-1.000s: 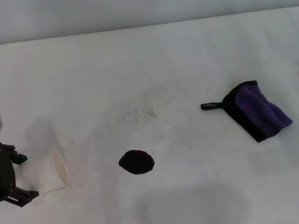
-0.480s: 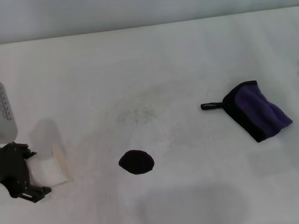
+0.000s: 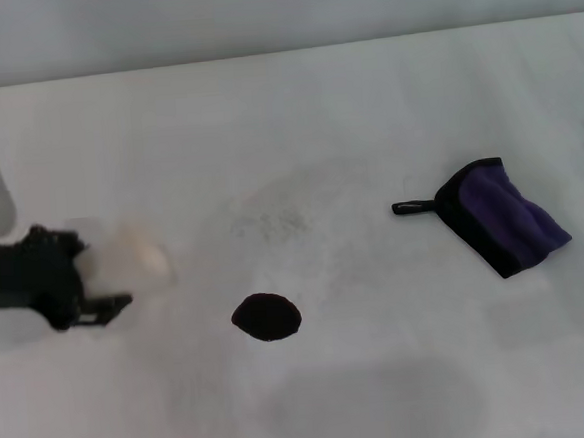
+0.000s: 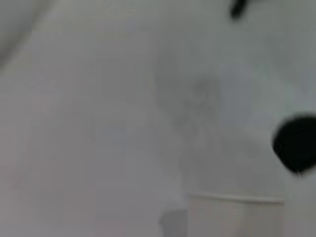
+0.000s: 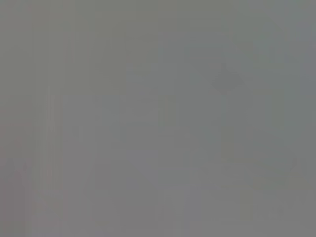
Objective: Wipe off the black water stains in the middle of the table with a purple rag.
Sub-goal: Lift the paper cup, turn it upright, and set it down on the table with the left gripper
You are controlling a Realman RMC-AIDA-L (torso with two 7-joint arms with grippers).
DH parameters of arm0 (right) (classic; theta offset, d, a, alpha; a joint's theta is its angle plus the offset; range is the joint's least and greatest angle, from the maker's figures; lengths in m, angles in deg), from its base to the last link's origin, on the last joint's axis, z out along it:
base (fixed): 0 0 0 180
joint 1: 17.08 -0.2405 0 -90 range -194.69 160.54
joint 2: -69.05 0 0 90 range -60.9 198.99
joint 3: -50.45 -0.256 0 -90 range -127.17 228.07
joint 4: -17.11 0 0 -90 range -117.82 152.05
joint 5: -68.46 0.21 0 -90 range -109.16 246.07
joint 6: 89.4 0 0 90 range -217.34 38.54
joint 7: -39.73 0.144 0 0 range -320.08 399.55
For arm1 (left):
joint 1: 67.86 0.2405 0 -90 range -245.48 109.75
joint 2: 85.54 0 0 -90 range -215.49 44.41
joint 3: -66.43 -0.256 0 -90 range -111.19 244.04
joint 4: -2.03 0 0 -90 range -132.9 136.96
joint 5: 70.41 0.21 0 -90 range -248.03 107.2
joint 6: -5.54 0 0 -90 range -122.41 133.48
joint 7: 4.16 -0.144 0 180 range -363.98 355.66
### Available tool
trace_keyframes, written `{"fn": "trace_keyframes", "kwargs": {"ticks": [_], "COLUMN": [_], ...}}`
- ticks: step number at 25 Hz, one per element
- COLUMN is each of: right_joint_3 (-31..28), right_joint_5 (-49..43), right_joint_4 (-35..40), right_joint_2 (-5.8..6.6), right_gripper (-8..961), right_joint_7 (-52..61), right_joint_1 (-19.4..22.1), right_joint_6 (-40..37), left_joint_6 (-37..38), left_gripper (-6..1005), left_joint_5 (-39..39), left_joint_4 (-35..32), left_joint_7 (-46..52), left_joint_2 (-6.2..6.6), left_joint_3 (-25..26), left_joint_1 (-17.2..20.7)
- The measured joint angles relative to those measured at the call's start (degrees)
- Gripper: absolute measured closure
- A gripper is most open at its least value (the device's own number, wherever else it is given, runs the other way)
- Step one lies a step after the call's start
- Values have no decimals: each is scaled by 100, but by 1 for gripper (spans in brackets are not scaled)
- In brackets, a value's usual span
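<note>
Purple rag 1, black water stains 1, cup 1

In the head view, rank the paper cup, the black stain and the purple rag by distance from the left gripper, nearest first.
1. Paper cup: at the left gripper, at the table's left.
2. Black water stains: middle.
3. Purple rag: far right.

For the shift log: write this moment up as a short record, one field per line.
stain: black water stains, one glossy oval blot mid-table, not wiped
rag: purple rag lying on the table, to the blot's right and apart from it, nothing gripping it
left gripper: left gripper at the table's left, closing on a white paper cup
right gripper: out of view
</note>
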State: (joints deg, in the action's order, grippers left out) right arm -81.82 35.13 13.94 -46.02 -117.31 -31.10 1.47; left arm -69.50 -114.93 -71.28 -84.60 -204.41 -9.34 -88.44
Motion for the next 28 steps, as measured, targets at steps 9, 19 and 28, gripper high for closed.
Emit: {"fn": "trace_keyframes", "kwargs": {"ticks": [9,19,28], "right_joint_3": [31,38,44], "right_joint_5": [-47,-59,-70], "right_joint_4": [-11,-34,-20], "right_joint_2": [9,15,20], "right_gripper": [77,78,78], "right_joint_7": [-6,-10,-109], "right_joint_1": [11,61,58], "right_joint_6": [53,60,19], "left_joint_6": [1109,1655,1769], "left_gripper": [348,421,427], "left_joint_5": [-2399,-5230,-6333], "left_joint_4": [812,2923,4419], "left_joint_7": [-1403,-3568,-4555], "left_joint_2": [-4,19,-3], "left_joint_3": [268,672,816], "left_joint_1": [298,-8,-325]}}
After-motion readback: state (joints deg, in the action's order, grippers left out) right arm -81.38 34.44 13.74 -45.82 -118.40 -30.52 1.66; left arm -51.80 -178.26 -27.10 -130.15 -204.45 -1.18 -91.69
